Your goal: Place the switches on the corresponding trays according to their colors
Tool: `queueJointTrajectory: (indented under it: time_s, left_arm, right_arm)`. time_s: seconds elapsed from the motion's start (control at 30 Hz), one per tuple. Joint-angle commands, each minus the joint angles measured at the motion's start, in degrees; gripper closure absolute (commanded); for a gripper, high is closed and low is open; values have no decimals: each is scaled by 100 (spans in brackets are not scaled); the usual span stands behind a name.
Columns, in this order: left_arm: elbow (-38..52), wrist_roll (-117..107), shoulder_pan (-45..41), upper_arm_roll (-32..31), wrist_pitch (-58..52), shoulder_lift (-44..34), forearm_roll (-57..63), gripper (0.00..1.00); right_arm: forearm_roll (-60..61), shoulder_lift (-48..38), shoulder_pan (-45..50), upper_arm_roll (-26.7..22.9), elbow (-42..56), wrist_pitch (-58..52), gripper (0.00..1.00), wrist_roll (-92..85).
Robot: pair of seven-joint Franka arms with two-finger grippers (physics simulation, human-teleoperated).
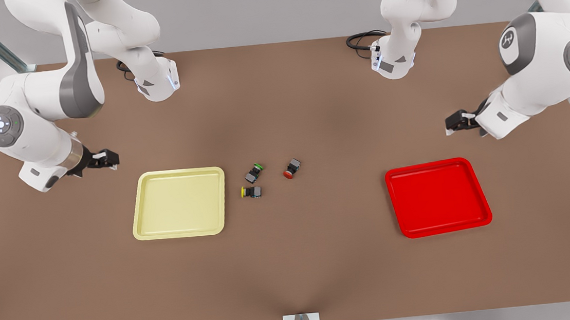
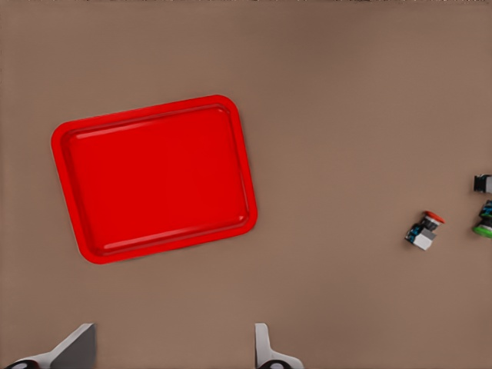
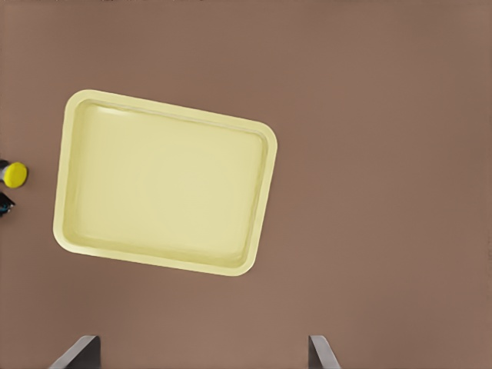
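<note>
Brown tabletop [image 1: 294, 262] carries a pale yellow tray [image 1: 179, 204] on the front view's left and a red tray [image 1: 438, 196] on its right. Between them lie the yellow switch [image 1: 251, 192], the red switch [image 1: 292, 168] and a green switch [image 1: 254, 172], none in a tray. The left claw [image 2: 173, 346] hangs wide open beside the red tray, the right claw [image 3: 201, 352] wide open beside the yellow tray.

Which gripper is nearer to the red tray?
Left. The left gripper hangs open just behind the red tray; the right gripper, also open, waits across the table beyond the yellow tray.
</note>
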Motion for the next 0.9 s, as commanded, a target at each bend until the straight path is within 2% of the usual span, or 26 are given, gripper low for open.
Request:
queueJointTrajectory:
  time_s: [0.0, 0.07, 0.1, 0.2, 0.3, 0.33, 0.43, 0.53, 0.6, 0.7, 0.87]
  left_arm:
    - [5, 111, -5, 0, 199, 8, 0, 0]
    - [5, 111, -93, -62, 191, 175, 26, 0]
    - [14, 102, -671, -80, 234, 552, 9, 0]
    - [92, 32, -2692, -80, 1445, 2318, -9, 0]
    - [146, -1391, -3582, -88, 2590, 3049, -123, 0]
    - [225, -1839, -3784, -88, 2914, 3225, -141, 0]
    - [225, -2305, -4048, -88, 3591, 3638, -132, 0]
    - [287, -2692, -4241, -97, 3856, 3902, -141, 0]
    - [278, -2675, -4399, -132, 4022, 3946, -185, 0]
    - [207, -2350, -4417, -132, 4172, 3999, -9, 0]
    - [128, -2288, -4417, -124, 4172, 3999, 44, 0]
  right_arm:
    - [3, -5, 23, -2, 3, 225, 0, -204]
    - [3, -5, 23, -2, 3, 225, 0, -204]
    - [11, 108, 75, -2, 29, 225, 0, -222]
    - [301, 1611, 1455, 6, 398, 260, 0, -451]
    - [574, 2297, 2018, 15, 626, 875, 0, -582]
    - [688, 2596, 2115, 6, 846, 884, 0, -1187]
    - [636, 3088, 2115, 6, 1101, 1490, 0, -3631]
    - [539, 3185, 2317, 6, 1092, 2096, 0, -5002]
    - [29, 3194, 2379, 191, 1084, 2387, 0, -5724]
    - [-50, 3335, 2379, 287, 1066, 2712, 0, -6550]
    - [-24, 3528, 2475, 639, 1040, 2932, 0, -6629]
